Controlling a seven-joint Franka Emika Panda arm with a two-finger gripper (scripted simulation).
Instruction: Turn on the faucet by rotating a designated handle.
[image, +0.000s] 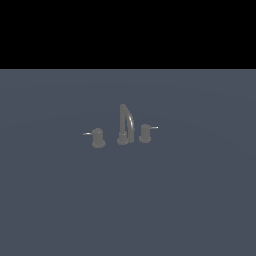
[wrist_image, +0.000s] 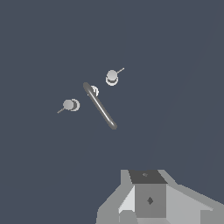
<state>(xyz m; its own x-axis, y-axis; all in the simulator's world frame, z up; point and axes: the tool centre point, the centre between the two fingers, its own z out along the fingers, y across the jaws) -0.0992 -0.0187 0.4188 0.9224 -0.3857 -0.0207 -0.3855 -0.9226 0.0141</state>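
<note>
The handle (image: 145, 132) is a short grey cylindrical stub standing upright on the flat blue-grey bench (image: 200, 200), near the middle of the exterior view, with a thin pale lever (image: 154, 128) pointing toward the exterior view's right. Just beside it, on the exterior view's left, rises the tall arched spout (image: 125, 121) of the faucet on its round base, taller than either stub. Beyond the spout, farther to the exterior view's left, sits the second, rounder stub (image: 98, 137), its own thin lever pointing left. The three pieces stand in a row, near one another but apart. In the wrist view they are seen from above: the spout (wrist_image: 100, 106) as a long slanted bar with a stub on either side, one (wrist_image: 112, 77) and the other (wrist_image: 70, 105), each with its thin lever pointing away from the spout. The tool (wrist_image: 148, 199) shows only as a pale grey body at the edge of the wrist view, well apart from the faucet and touching nothing; whether its jaws are apart or together I cannot tell.
</note>
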